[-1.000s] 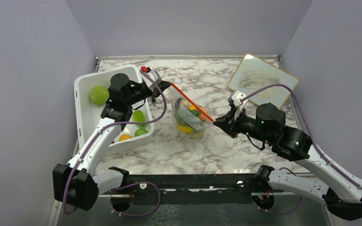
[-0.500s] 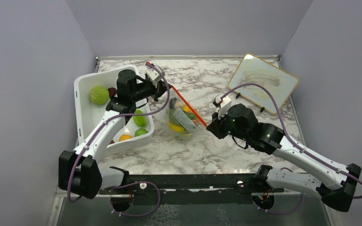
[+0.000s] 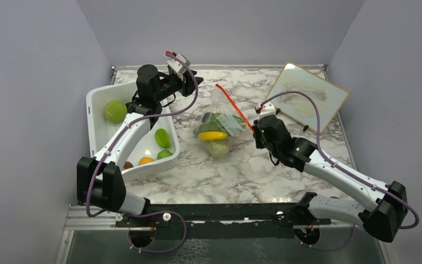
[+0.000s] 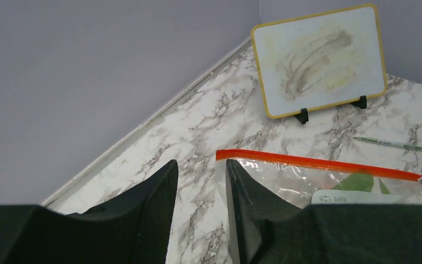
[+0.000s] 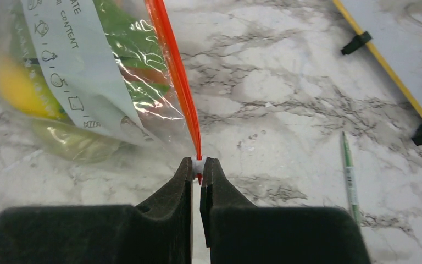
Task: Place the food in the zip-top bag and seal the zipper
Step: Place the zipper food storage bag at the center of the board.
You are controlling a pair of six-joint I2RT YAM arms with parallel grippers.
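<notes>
Zip-top bag point(image 3: 220, 127) looks limp, slippery; hold its stiffer zipper point(image 5: 177, 77), where right jaws pinch; left jaws parted, empty

The zip-top bag point(image 3: 220, 127), clear and crinkly with a white label panel, lies slumped near the middle of the marble table point(image 3: 242, 170). A yellow piece point(image 3: 213, 135), green pieces and a pale one are bunched at its seven o'clock end. The zipper point(image 3: 233, 107), a thin red-orange strip, stretches straight from eleven o'clock to five o'clock, where the right gripper point(image 3: 254, 131) pinches its end. More food, including a green ball point(image 3: 114, 111), lies in the white tub point(image 3: 92, 132) at the bag's nine o'clock.
</notes>
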